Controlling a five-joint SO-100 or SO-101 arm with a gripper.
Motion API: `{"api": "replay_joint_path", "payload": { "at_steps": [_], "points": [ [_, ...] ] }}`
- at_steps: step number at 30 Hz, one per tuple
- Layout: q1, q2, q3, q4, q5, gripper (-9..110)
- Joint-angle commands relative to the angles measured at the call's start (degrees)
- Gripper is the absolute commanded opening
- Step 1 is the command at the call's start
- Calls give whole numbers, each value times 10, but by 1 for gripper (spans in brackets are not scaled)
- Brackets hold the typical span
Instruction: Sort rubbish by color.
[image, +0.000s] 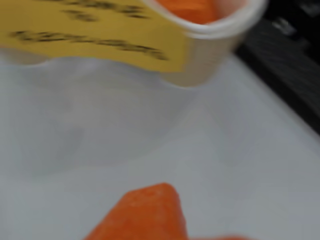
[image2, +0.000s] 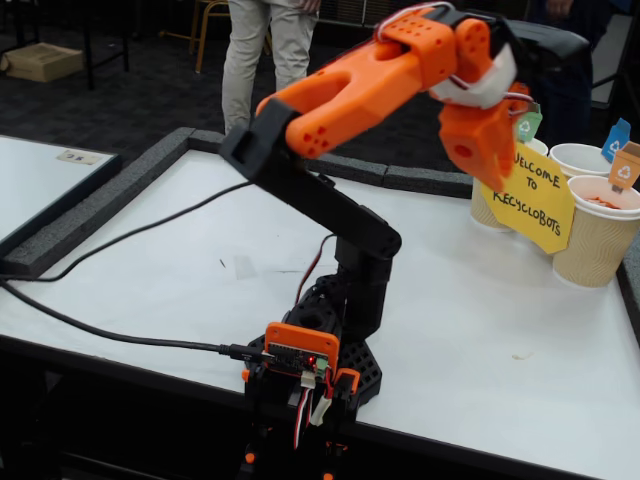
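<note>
Orange robot arm reaching from its base near the front edge of a white table toward paper cups at the far right in the fixed view. Gripper hanging just in front of a yellow sign reading "Welcome to Recyclobots". Fingers fully shut; nothing seen held. Orange wad lying inside a cup in the blurred wrist view, orange fingertip showing at the bottom edge. Orange-tagged cup holding something orange in the fixed view.

A yellow sign taped to the paper cups reads "WELCOME TO RECYCLOBOTS"; the wrist view blurs it, seemingly unreadable.
</note>
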Motion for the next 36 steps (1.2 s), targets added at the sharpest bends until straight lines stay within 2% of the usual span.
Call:
{"api": "replay_joint_path", "payload": {
  "at_steps": [1,12,22,36],
  "points": [
    [-97,85,-12,-11,9,0],
    [-266,207,33,37,9,0],
    [-427,243,33,54,9,0],
    [-402,365,123,2,10,0]
  ]
}}
